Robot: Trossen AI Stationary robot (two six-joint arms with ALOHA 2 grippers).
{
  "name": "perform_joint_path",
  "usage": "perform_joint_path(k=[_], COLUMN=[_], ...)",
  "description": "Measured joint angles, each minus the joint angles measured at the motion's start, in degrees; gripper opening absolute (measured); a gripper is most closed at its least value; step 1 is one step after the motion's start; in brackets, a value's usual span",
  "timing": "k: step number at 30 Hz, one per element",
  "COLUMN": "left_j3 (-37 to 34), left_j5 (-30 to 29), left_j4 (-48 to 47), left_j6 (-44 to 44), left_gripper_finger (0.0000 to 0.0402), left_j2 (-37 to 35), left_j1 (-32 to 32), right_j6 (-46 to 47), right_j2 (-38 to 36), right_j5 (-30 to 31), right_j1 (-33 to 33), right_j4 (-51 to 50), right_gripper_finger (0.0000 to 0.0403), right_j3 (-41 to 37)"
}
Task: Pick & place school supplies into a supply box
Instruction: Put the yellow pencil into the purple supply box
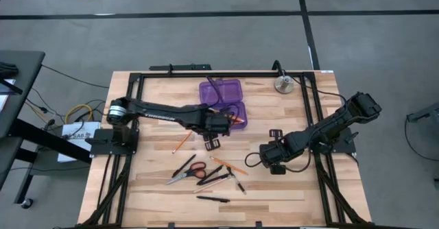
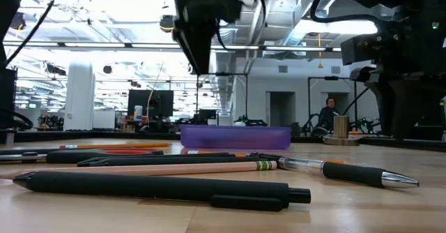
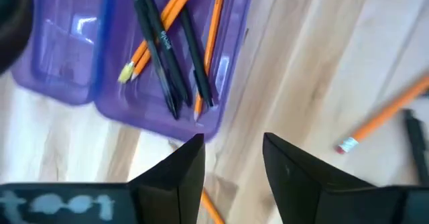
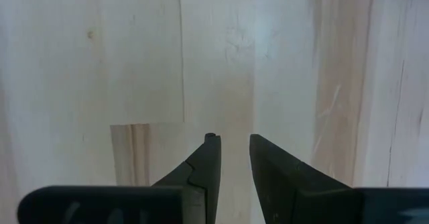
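Bright overhead light, blurred wrist views

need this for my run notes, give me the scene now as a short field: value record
left gripper: open, empty, beside the purple supply box
right gripper: open, empty, over bare table
in box: orange pencils and black pens
still on table: scissors, pencils, pens
silver disc: at the far edge, untouched
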Motion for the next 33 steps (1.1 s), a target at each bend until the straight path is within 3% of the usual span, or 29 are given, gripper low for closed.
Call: perform_joint_path(k=[7, 14, 20, 33], left_j3=[-10.3, -34.6, -50.8, -54.2], left_j5=[0.6, 3.1, 8.9, 12.8], left_j4=[1.6, 17.6, 26.6, 26.1], left_j6=[-12.8, -23.5, -30.4, -31.6], left_gripper_finger=[0.0141, 0.0141, 0.0141, 0.0141], left_j2=[-11.3, -24.3, -29.5, -30.4], left_j1=[-5.1, -5.3, -2.9, -5.2], right_j6=[-0.8, -1.3, -1.1, -0.7], right_j2=[0.0, 0.0, 0.0, 0.0], right_j5=[0.6, 1.5, 1.5, 1.3], right_j1=[0.0, -0.2, -0.2, -0.1], right_j4=[1.6, 2.9, 3.9, 4.4], right_gripper_finger=[0.0076, 0.0076, 0.0076, 0.0076], right_j3=[0.0, 0.0, 0.0, 0.0])
